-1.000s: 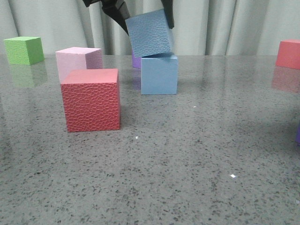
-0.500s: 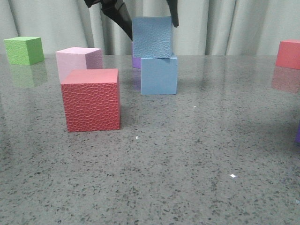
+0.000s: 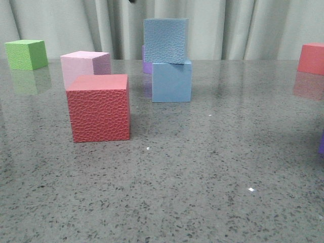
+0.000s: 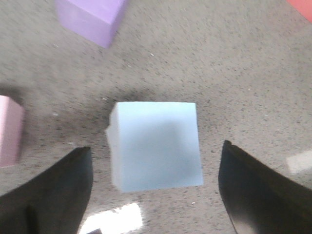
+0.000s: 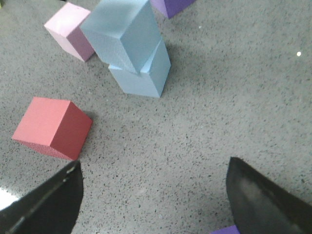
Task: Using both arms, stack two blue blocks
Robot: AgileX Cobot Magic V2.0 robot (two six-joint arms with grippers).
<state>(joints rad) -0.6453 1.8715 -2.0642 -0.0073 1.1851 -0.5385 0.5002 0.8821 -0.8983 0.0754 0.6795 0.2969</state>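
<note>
Pebbled blue block [image 3: 165,40] sits on smooth blue block [image 3: 172,81], slightly offset toward the left arm's side, mid-table [image 3: 212,167]. Left gripper [image 4: 155,195] above the stack, fingers spread wide, holding nothing. Right gripper [image 5: 153,202] also wide open, empty, well off from the stack. Red cube [image 3: 98,108] nearer the camera; pink cube [image 3: 83,66] behind it; purple cube [image 3: 147,66] behind the stack

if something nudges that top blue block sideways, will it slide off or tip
Probably slides or topples fairly easily. The pebbled blue block sits offset on the smooth blue block, overhanging its left edge. It looks like light foam, so little weight holds it. The left gripper is open above it, not steadying it.
</note>
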